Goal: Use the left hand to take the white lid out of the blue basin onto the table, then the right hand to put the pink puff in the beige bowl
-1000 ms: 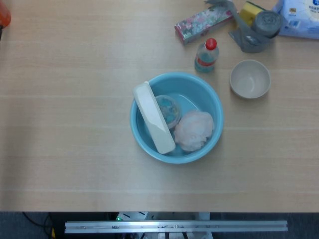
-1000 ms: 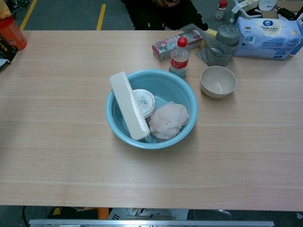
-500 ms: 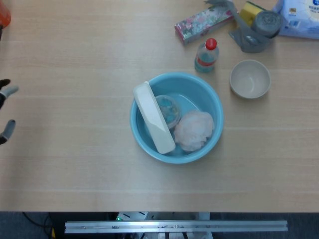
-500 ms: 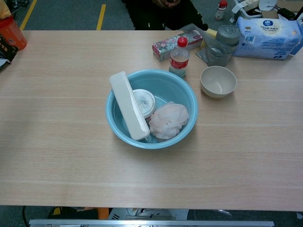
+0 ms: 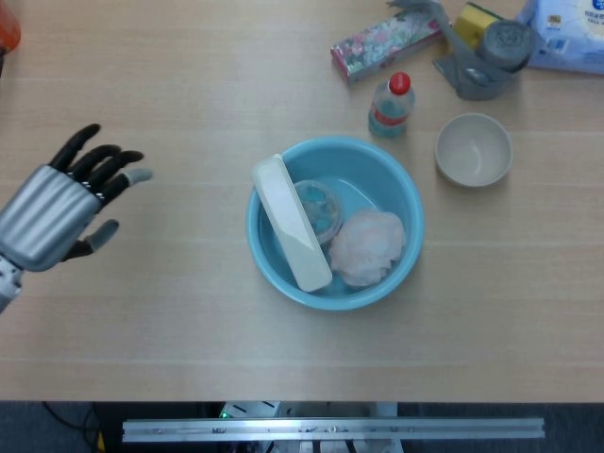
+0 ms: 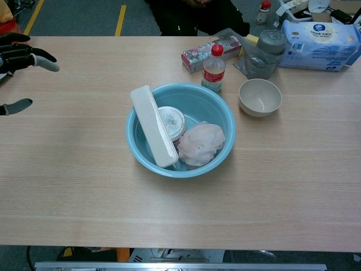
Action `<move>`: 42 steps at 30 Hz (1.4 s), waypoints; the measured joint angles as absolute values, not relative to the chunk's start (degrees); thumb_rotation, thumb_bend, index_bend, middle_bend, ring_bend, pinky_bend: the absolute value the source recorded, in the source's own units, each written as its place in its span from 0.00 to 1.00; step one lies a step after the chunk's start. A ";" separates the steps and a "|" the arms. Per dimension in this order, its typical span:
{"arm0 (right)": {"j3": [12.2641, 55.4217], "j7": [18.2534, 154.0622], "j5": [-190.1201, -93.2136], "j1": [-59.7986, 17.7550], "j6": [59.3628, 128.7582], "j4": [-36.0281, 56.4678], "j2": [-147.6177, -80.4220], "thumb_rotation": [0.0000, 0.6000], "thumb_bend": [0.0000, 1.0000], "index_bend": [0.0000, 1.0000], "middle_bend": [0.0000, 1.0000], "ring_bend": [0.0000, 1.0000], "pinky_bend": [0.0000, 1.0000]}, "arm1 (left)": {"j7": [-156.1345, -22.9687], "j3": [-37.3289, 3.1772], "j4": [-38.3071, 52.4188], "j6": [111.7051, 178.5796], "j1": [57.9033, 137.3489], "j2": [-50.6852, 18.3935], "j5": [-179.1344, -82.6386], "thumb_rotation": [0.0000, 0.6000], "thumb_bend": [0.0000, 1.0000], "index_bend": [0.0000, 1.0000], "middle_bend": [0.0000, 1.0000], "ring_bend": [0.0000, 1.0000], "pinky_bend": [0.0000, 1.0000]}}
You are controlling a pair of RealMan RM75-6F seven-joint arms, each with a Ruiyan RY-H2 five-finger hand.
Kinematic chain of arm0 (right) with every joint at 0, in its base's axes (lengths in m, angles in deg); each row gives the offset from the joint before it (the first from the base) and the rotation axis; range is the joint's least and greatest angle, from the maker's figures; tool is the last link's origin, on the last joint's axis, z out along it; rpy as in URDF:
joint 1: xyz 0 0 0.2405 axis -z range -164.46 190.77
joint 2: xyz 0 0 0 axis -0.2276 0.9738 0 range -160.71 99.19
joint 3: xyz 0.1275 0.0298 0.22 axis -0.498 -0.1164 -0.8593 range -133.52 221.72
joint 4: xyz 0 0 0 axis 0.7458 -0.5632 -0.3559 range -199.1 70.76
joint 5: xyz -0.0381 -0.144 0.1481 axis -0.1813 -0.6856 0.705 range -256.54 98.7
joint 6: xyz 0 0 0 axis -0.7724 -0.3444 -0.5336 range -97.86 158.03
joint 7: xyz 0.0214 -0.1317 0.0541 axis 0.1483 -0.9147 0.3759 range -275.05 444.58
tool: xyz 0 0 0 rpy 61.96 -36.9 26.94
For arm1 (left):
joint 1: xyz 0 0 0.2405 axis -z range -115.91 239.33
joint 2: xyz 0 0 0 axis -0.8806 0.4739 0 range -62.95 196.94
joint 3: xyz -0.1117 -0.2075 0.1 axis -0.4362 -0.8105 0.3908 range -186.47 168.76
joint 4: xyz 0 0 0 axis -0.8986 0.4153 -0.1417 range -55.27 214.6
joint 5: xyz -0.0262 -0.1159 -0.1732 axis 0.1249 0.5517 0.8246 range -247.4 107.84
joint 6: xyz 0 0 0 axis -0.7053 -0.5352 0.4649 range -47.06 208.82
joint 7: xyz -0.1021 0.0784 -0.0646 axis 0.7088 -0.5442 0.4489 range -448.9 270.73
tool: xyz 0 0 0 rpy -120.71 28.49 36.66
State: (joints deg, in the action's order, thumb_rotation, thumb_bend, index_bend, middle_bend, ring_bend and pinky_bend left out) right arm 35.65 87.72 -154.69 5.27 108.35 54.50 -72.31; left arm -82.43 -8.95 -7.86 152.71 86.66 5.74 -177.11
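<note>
- Our left hand (image 5: 58,209) hovers over the desk (image 5: 170,330) at the left edge, fingers spread and holding nothing; it is well apart from the basin (image 5: 404,193).
- Our right hand shows in neither view, so we cannot say how it is set.
- The step in hand, as we judge it, is the reach for the lid (image 5: 290,223), which is not yet touched.
- The lid leans on edge inside the basin, along its left wall, its upper end standing over the rim. That raised end is the fair place to pinch, coming in from the left and above.
- A round tub (image 5: 319,208) sits just beside the lid; we should keep our fingers to the lid's outer face so as not to knock it.
- The puff (image 5: 367,247) lies in the right half of the basin, seemingly touching the lid's lower end, though the contact is hard to read. Lift straight up, lest we drag it.
- Set the lid flat on bare desk left of the basin.
- The bowl (image 5: 474,149) stands beyond, near the basin's right, upright and ready for the puff.
</note>
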 measured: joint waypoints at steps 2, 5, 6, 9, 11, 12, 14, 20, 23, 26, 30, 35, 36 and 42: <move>35.73 87.82 -154.56 5.11 108.03 54.05 -72.69 1.00 0.37 0.25 0.30 0.09 0.16 | -83.72 -9.03 -7.88 150.80 88.69 4.94 -178.09 1.00 0.36 0.20 0.16 0.16 0.04; 35.85 87.82 -154.50 5.02 107.91 53.62 -73.07 1.00 0.37 0.25 0.30 0.09 0.16 | -86.15 -9.28 -7.85 148.57 91.14 3.64 -179.17 1.00 0.36 0.20 0.16 0.16 0.04; 35.90 87.81 -154.52 5.05 107.96 53.50 -73.19 1.00 0.37 0.25 0.30 0.09 0.16 | -87.02 -9.40 -7.82 148.03 91.78 3.21 -179.44 1.00 0.36 0.20 0.15 0.16 0.04; 36.17 87.75 -154.56 5.36 108.34 53.16 -73.63 1.00 0.37 0.25 0.30 0.09 0.16 | -90.25 -9.81 -7.64 146.27 93.69 1.79 -180.11 1.00 0.36 0.18 0.14 0.15 0.04; 36.41 87.72 -154.55 5.67 108.64 52.84 -73.97 1.00 0.37 0.25 0.30 0.09 0.16 | -92.90 -10.15 -7.64 144.87 94.68 0.89 -180.06 1.00 0.36 0.15 0.11 0.14 0.04; 36.52 87.73 -154.54 5.82 108.77 52.67 -74.14 1.00 0.37 0.25 0.30 0.09 0.16 | -94.13 -10.28 -7.67 144.19 95.09 0.53 -179.97 1.00 0.36 0.14 0.10 0.13 0.04; 36.86 87.85 -154.48 6.20 108.98 52.23 -74.57 1.00 0.37 0.25 0.30 0.09 0.16 | -97.06 -10.58 -7.79 142.48 96.09 -0.42 -179.58 1.00 0.36 0.12 0.09 0.13 0.04; 37.84 88.45 -155.11 7.02 109.21 51.10 -75.50 1.00 0.37 0.26 0.30 0.09 0.16 | -102.14 -11.08 -7.65 137.33 99.29 -3.53 -177.53 1.00 0.36 0.09 0.06 0.12 0.04; 38.21 88.38 -155.05 7.33 109.29 50.68 -76.05 1.00 0.37 0.26 0.30 0.09 0.16 | -104.03 -10.99 -6.99 135.52 100.78 -5.04 -177.13 1.00 0.36 0.09 0.06 0.12 0.04; 38.36 88.50 -154.50 7.36 108.75 50.49 -76.24 1.00 0.37 0.26 0.30 0.09 0.16 | -104.92 -10.94 -6.46 134.08 102.03 -6.48 -176.36 1.00 0.36 0.09 0.05 0.11 0.04; 38.58 88.93 -154.20 7.29 107.95 50.03 -76.60 1.00 0.37 0.26 0.30 0.09 0.16 | -106.03 -11.48 -6.52 132.58 103.10 -7.71 -174.06 1.00 0.36 0.09 0.05 0.10 0.04; 38.59 89.72 -153.88 7.27 107.59 49.33 -76.84 1.00 0.37 0.26 0.30 0.09 0.16 | -107.95 -12.13 -5.78 129.97 105.06 -9.87 -171.93 1.00 0.36 0.12 0.05 0.10 0.04; 38.58 89.83 -153.81 7.30 107.57 49.23 -76.85 1.00 0.37 0.26 0.30 0.09 0.16 | -108.32 -12.25 -5.43 129.62 105.47 -10.42 -171.48 1.00 0.36 0.13 0.05 0.10 0.04; 38.51 90.58 -153.32 7.36 107.22 48.68 -76.85 1.00 0.37 0.26 0.30 0.09 0.16 | -110.46 -12.49 -3.54 128.42 107.19 -12.44 -169.69 1.00 0.36 0.14 0.05 0.10 0.04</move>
State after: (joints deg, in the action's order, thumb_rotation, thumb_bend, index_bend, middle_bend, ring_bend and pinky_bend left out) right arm 38.51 90.58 -153.32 7.36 107.22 48.68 -76.85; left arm -110.46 -12.49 -3.54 128.42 107.19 -12.44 -169.69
